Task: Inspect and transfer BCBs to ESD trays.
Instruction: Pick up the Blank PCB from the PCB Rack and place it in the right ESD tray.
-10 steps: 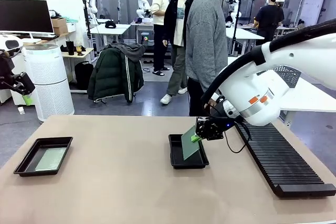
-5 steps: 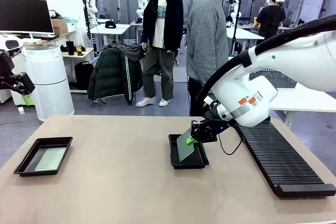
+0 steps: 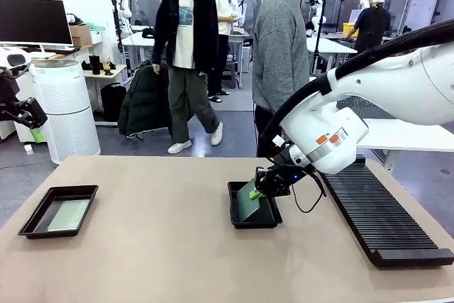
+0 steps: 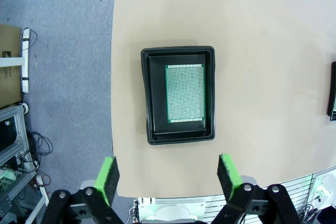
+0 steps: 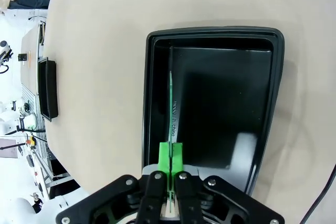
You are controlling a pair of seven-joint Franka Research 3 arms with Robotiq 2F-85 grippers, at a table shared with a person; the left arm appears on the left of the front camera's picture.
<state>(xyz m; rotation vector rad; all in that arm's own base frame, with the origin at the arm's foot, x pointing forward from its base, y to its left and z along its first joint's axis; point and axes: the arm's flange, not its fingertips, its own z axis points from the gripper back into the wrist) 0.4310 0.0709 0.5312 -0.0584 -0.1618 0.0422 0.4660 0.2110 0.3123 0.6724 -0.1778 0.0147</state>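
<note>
My right gripper (image 3: 258, 193) (image 5: 170, 153) is shut on the edge of a green BCB (image 3: 248, 202) (image 5: 171, 109), held tilted with its lower edge down inside the middle black ESD tray (image 3: 236, 219) (image 5: 157, 77). In the right wrist view the board shows edge-on. A second BCB (image 3: 69, 215) (image 4: 185, 93) lies flat in the left ESD tray (image 3: 35, 212) (image 4: 152, 98). High above that tray my left gripper (image 4: 169, 174) hangs open, with nothing between its green pads; its arm (image 3: 18, 108) stands at the far left.
A long black ribbed rack (image 3: 379, 218) runs along the table's right side. A person in a grey sweater (image 3: 280, 54) stands at the far edge, and others walk behind. The tan table (image 3: 156, 246) has free room between the two trays.
The right gripper has lowered the tilted BCB further into the middle tray and shifted slightly left. The left arm has not moved. A person in the background walked left.
</note>
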